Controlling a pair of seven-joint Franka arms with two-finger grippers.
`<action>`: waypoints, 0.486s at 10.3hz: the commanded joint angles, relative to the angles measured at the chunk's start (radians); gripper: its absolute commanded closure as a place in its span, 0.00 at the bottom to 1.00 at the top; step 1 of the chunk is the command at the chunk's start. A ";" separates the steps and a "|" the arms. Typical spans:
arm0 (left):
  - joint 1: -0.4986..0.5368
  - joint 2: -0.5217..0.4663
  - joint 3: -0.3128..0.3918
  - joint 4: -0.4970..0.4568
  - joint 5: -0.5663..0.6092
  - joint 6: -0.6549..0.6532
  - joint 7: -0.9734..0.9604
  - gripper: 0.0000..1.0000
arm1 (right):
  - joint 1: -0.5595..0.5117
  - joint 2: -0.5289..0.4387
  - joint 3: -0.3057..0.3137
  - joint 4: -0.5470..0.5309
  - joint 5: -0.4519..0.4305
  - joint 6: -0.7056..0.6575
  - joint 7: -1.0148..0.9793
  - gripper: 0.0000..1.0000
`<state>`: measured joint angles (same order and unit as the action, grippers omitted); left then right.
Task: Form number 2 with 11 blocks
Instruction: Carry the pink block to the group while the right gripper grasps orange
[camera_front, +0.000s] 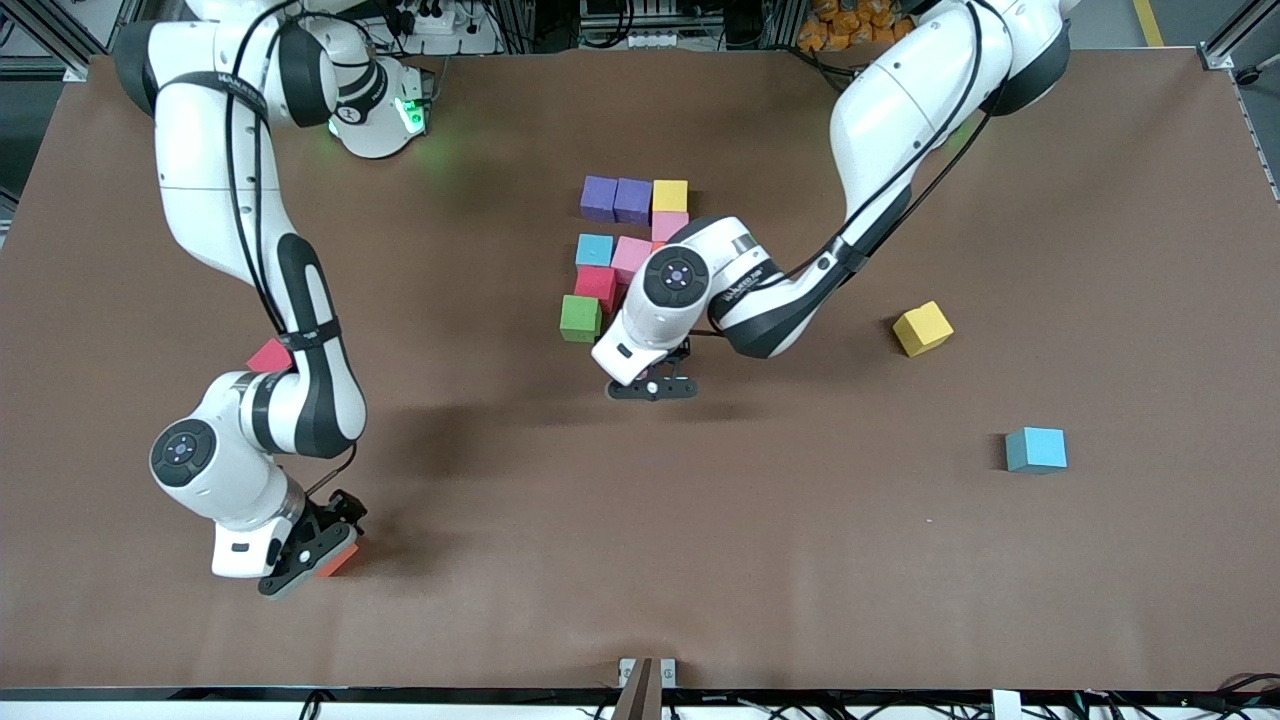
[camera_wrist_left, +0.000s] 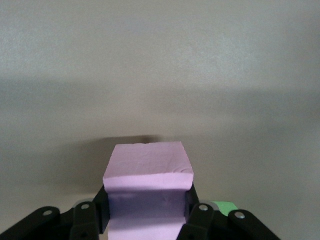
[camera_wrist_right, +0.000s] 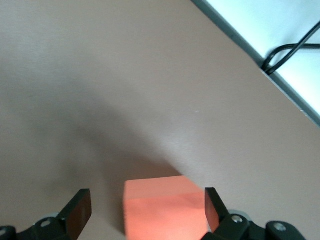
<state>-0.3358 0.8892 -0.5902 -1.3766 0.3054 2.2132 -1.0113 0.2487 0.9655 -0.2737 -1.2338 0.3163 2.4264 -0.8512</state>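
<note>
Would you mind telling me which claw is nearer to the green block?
Left. The left claw, shut on a pink block, is beside the green block. The right claw stands open around an orange block at the right arm's end of the table.

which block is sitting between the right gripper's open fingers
The orange block near the front camera at the right arm's end of the table. The right gripper straddles it, fingers open; the left gripper is shut on a pink block.
</note>
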 joint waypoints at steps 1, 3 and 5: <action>-0.002 -0.015 0.009 0.001 -0.060 -0.001 -0.222 1.00 | -0.046 0.044 0.031 0.076 0.010 -0.001 -0.040 0.00; 0.014 -0.024 0.009 -0.013 -0.052 -0.003 -0.416 1.00 | -0.123 0.050 0.112 0.076 0.010 0.000 -0.063 0.00; 0.020 -0.029 0.010 -0.036 -0.052 -0.007 -0.575 1.00 | -0.181 0.068 0.181 0.074 0.012 0.016 -0.066 0.00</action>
<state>-0.3218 0.8882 -0.5850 -1.3772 0.2717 2.2114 -1.4817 0.1229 0.9948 -0.1555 -1.2055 0.3165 2.4329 -0.8926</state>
